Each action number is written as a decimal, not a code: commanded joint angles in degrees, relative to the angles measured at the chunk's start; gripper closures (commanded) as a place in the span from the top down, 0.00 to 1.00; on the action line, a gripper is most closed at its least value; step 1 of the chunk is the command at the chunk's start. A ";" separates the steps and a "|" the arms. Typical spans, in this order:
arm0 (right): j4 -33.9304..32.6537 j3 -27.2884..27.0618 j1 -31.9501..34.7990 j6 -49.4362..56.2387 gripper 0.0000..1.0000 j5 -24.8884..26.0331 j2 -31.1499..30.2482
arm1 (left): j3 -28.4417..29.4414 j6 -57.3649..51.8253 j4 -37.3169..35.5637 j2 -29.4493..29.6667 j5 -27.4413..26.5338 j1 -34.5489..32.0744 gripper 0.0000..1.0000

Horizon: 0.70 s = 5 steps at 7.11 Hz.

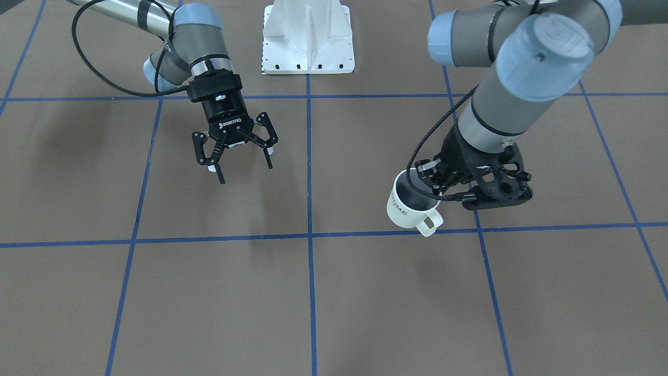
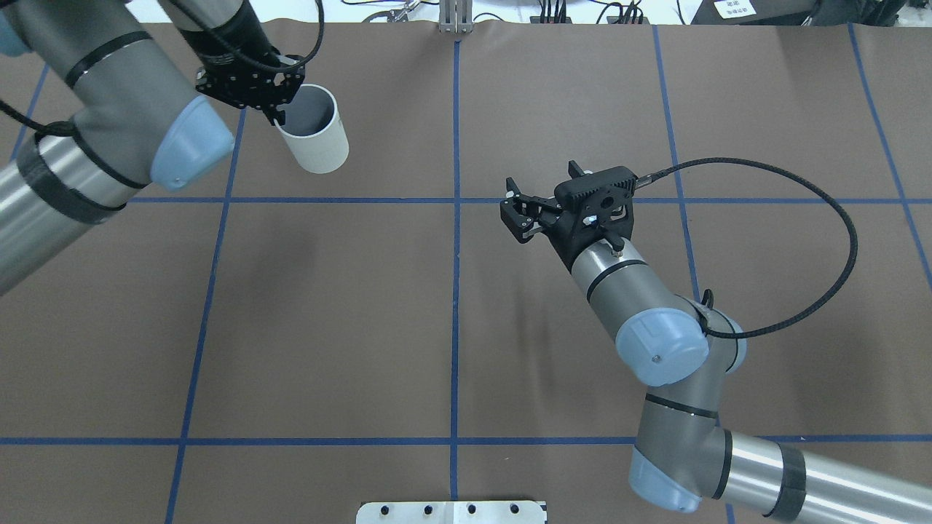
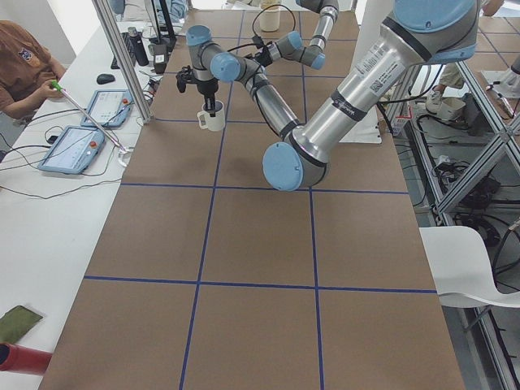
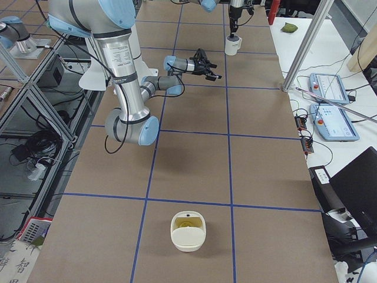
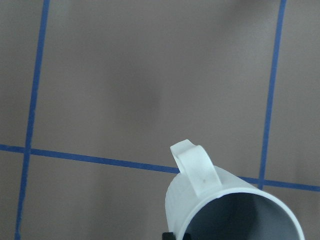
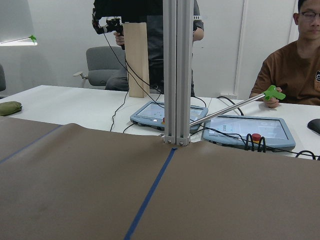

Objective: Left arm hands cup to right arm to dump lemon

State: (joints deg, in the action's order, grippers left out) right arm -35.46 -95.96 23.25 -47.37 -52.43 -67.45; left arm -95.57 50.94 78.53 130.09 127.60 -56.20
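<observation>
Pinching the rim, the grey left arm's (image 1: 522,78) left gripper (image 1: 437,183), well apart from the grey right arm's (image 1: 193,47) wide-spread black right gripper (image 1: 245,172), is holding the off-white handled mug (image 1: 407,211) over the brown table's (image 2: 364,327) far left, risking a slip from that thin hold.

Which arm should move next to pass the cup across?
Left, I think: the left claw grips the cup by its rim. The right claw hangs open and empty, apart from it, ready to receive.
</observation>
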 commanded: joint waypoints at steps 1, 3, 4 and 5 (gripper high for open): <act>-1.53 0.42 9.04 -0.27 0.96 -14.81 -1.62 | -2.69 -5.30 7.83 -11.13 0.46 -1.97 0.00; -7.59 -0.02 16.54 -0.18 0.96 -28.74 -1.72 | -6.45 -12.25 8.57 -19.22 0.29 -3.83 0.00; -9.61 0.07 20.57 -0.10 0.96 -37.31 -2.59 | -9.78 -16.79 10.31 -26.05 -0.06 -3.83 0.00; -11.46 0.07 25.48 -0.01 0.95 -48.01 -3.04 | -10.77 -20.76 11.89 -30.12 0.46 -5.13 0.00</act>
State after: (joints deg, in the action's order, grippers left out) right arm -44.47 -95.91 43.06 -47.48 -88.32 -69.83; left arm -104.11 35.25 88.52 106.12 127.79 -60.21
